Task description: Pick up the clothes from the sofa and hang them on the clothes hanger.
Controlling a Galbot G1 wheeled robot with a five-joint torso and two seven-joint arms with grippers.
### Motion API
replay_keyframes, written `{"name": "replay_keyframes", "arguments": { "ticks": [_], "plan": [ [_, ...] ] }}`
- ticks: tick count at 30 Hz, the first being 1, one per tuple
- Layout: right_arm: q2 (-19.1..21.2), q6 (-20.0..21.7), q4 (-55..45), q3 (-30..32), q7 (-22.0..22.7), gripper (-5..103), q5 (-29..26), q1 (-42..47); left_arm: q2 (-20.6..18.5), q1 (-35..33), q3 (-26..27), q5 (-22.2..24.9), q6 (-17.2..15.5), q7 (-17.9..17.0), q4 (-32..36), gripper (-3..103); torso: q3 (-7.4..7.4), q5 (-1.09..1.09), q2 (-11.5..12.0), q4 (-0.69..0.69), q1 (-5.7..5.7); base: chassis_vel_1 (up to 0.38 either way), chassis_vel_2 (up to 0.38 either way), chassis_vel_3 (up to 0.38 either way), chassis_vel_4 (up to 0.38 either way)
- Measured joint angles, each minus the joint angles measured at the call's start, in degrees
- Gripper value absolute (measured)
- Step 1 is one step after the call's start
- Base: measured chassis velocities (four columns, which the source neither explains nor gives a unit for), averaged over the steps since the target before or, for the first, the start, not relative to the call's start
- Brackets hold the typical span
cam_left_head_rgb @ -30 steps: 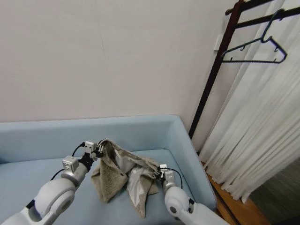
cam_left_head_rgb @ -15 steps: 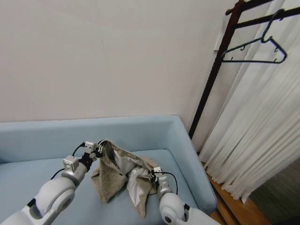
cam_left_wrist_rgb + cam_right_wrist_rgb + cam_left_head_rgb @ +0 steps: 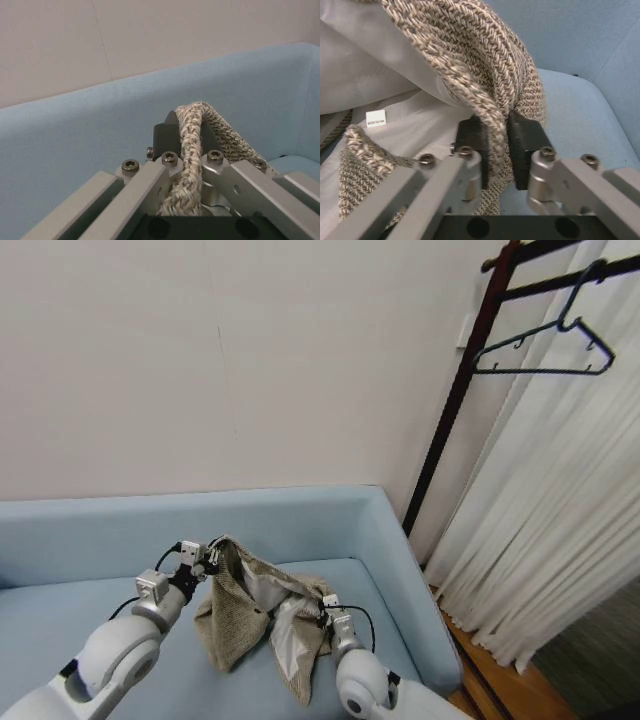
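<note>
A beige knitted garment (image 3: 262, 615) with a pale grey lining lies on the light blue sofa (image 3: 90, 540), its upper left part held up by my left gripper. My left gripper (image 3: 214, 557) is shut on its upper left edge; in the left wrist view the knit cord (image 3: 191, 150) is pinched between the fingers. My right gripper (image 3: 325, 606) is shut on the garment's right edge, and the right wrist view shows the knit (image 3: 490, 90) clamped between the black pads (image 3: 522, 140). A black clothes hanger (image 3: 545, 345) hangs on the dark rack (image 3: 450, 410) at the upper right.
The sofa's right armrest (image 3: 395, 570) rises between the garment and the rack's pole. White curtains (image 3: 540, 520) hang at the right over a wooden floor (image 3: 500, 690). A plain wall (image 3: 200, 360) stands behind the sofa.
My right gripper has shifted left and slightly down along the garment and has just closed on its edge. The left gripper has stayed in place.
</note>
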State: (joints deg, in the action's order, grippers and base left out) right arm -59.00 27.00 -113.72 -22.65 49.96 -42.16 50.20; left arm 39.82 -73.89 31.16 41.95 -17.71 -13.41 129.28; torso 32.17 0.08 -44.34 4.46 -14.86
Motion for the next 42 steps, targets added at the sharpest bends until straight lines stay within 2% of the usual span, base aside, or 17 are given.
{"name": "replay_keyframes", "arguments": {
  "ticks": [1, 3, 7, 8, 10, 11, 13, 14, 16, 19, 22, 25, 27, 28, 32, 35, 42],
  "plan": [
    [0.17, 0.0, -0.09, 0.0, -0.02, 19, 0.13, 0.05, 0.0, -0.02, 0.01, 0.01, 0.01, 0.01, -0.01, 1, 0.0, 0.0, 0.0, 0.0, 0.0, 0.0, 0.0, 0.0, 0.0],
    [0.33, 0.0, -0.3, -0.01, -0.08, 19, 0.32, 0.16, 0.05, -0.03, 0.01, 0.01, 0.02, 0.0, -0.09, 1, 0.0, 0.0, 0.0, 0.0, 0.0, 0.0, 0.0, 0.0, 0.0],
    [0.83, -0.03, -0.99, -0.11, -0.79, 41, 1.78, 0.81, 0.31, 0.15, -0.2, 0.01, 0.03, 0.0, -0.83, 1, 0.0, 0.0, 0.0, 0.0, 0.0, 0.0, 0.0, 0.0, 0.0],
    [0.83, -0.03, -0.99, -0.11, -0.79, 41, 1.78, 0.81, 0.31, 0.15, -0.2, 0.01, 0.03, 0.0, -0.83, 1, 0.0, 0.0, 0.0, 0.0, 0.0, 0.0, 0.0, 0.0, 0.0],
    [1.07, -0.07, -1.46, -0.35, -0.96, 52, 2.18, 1.07, 0.36, 0.37, -0.29, 0.0, 0.03, -0.01, -1.25, 1, 0.0, 0.0, 0.0, 0.0, 0.0, 0.0, 0.0, 0.0, 0.0],
    [1.16, -0.08, -1.67, -0.49, -0.97, 52, 2.27, 1.17, 0.36, 0.45, -0.32, 0.0, 0.03, 0.0, -1.41, 1, 0.0, 0.0, 0.0, 0.0, 0.0, 0.0, 0.0, 0.0, 0.0],
    [1.42, -0.09, -2.1, -0.96, -0.97, 62, 3.18, 1.4, 0.36, 0.63, -0.36, -0.01, 0.03, -0.01, -1.84, 1, 0.0, 0.0, 0.0, 0.0, 0.0, 0.0, 0.0, 0.0, 0.0],
    [1.42, -0.09, -2.1, -0.96, -0.97, 62, 3.18, 1.4, 0.36, 0.63, -0.36, -0.01, 0.03, -0.01, -1.84, 1, 0.0, 0.0, 0.0, 0.0, 0.0, 0.0, 0.0, 0.0, 0.0],
    [1.71, -0.18, -2.32, -1.22, -0.99, 74, 4.37, 1.64, 0.36, 0.75, -0.36, -0.02, 0.04, -0.01, -2.18, 1, 0.0, 0.0, 0.0, 0.0, 0.0, 0.0, 0.0, 0.0, 0.0],
    [2.13, -1.0, -2.4, -1.72, -1.68, 79, 5.99, 1.85, 0.37, 0.92, -0.41, -0.03, 0.06, -0.04, -2.6, 1, 0.0, 0.0, 0.0, 0.0, 0.0, 0.0, 0.0, 0.0, 0.0],
    [2.55, -3.72, -1.8, -3.15, -3.96, 94, 9.04, 2.01, 0.39, 1.26, -0.73, -0.03, 0.07, -0.07, -3.04, 1, 0.0, -0.01, 0.0, 0.0, 0.0, 0.0, 0.0, 0.0, 0.0],
    [2.12, -7.17, -0.5, -4.76, -6.53, 96, 13.28, 2.1, 0.4, 1.53, -1.08, -0.03, 0.08, -0.07, -3.16, 1, 0.0, 0.0, 0.0, 0.0, 0.0, 0.0, 0.0, 0.0, 0.0],
    [1.87, -7.78, -0.42, -5.18, -6.96, 97, 14.06, 2.1, 0.37, 1.58, -1.12, -0.04, 0.09, -0.07, -3.18, 1, 0.0, 0.0, 0.0, 0.0, 0.0, 0.0, 0.0, 0.0, 0.0],
    [1.59, -8.22, -0.47, -5.68, -7.26, 94, 14.49, 2.06, 0.33, 1.63, -1.14, -0.03, 0.08, -0.07, -3.2, 1, 0.0, 0.01, 0.0, 0.0, 0.0, 0.0, 0.0, 0.0, 0.0],
    [0.71, -8.42, -1.34, -7.17, -6.79, 89, 12.72, 1.2, 0.19, 1.68, -1.15, -0.03, 0.08, -0.06, -3.13, 1, 0.0, 0.0, 0.0, 0.0, 0.0, 0.0, 0.0, 0.0, 0.0],
    [-0.2, -8.0, -0.92, -7.69, -5.39, 80, 10.11, 0.19, 0.11, 1.28, -0.9, -0.03, 0.09, -0.06, -2.64, 1, 0.0, 0.0, 0.0, 0.0, 0.0, 0.0, 0.0, 0.0, 0.0],
    [-0.93, -6.36, 1.33, -6.22, -2.76, 79, 6.37, -0.79, -0.16, 0.56, -0.23, -0.02, 0.29, -0.06, -1.67, 1, 0.0, 0.0, 0.0, 0.01, 0.0, 0.0, 0.0, 0.0, 0.0]
  ]
}}
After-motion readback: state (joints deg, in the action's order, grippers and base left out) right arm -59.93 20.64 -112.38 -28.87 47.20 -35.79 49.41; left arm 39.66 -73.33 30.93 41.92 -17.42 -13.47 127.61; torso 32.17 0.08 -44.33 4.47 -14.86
